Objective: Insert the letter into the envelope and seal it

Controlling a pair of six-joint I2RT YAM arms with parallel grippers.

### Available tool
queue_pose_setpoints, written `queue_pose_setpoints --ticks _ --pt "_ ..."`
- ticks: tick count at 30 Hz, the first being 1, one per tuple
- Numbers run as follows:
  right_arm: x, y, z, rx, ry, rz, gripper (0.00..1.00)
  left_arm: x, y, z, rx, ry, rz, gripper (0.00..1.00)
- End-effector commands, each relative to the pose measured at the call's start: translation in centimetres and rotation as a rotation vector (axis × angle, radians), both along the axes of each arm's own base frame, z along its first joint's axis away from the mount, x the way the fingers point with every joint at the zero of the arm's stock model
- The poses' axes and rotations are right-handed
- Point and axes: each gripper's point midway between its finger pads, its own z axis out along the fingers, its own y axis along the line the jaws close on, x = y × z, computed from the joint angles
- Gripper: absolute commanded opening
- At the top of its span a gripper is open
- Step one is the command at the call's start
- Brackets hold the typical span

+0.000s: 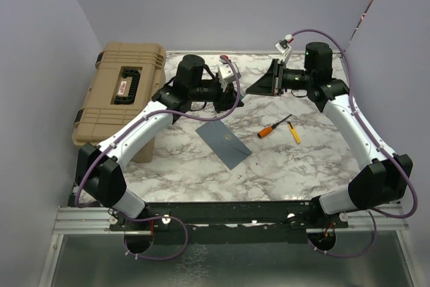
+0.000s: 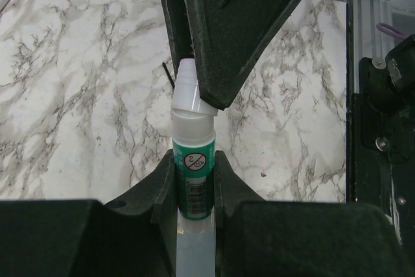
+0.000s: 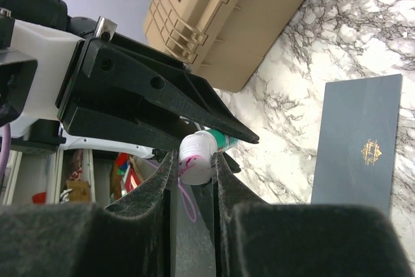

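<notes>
Envelope (image 1: 224,140) lies flat mid-frame, long axis running upper left to lower right (top view). Left gripper (image 2: 193,163) clamps the glue stick (image 2: 194,189); right gripper (image 3: 194,163) pinches its cap (image 3: 196,154).

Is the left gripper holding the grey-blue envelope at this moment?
No, the left gripper is closed on a green-labelled glue stick, while the envelope lies flat on the marble table.

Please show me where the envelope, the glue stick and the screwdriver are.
envelope (image 1: 224,143): top view, middle of its face.
glue stick (image 2: 194,176): left wrist view, green label.
screwdriver (image 1: 266,131): top view, orange handle.
</notes>
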Motion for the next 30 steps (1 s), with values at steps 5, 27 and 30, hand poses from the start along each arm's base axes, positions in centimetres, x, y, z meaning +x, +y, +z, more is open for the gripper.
queue_pose_setpoints --ticks 5,27,30 --pt "-2.5 1.2 0.7 0.02 -0.014 0.157 0.01 -1.3 -0.8 -1.7 0.05 0.056 -0.095 0.0" --pt "-4.0 2.3 -6.0 -0.196 0.134 0.184 0.01 -0.1 0.5 -2.7 0.169 -0.142 -0.11 0.0" --pt "-4.4 2.5 -6.9 -0.222 0.16 0.184 0.01 -0.3 0.7 -1.5 0.16 -0.207 -0.126 0.0"
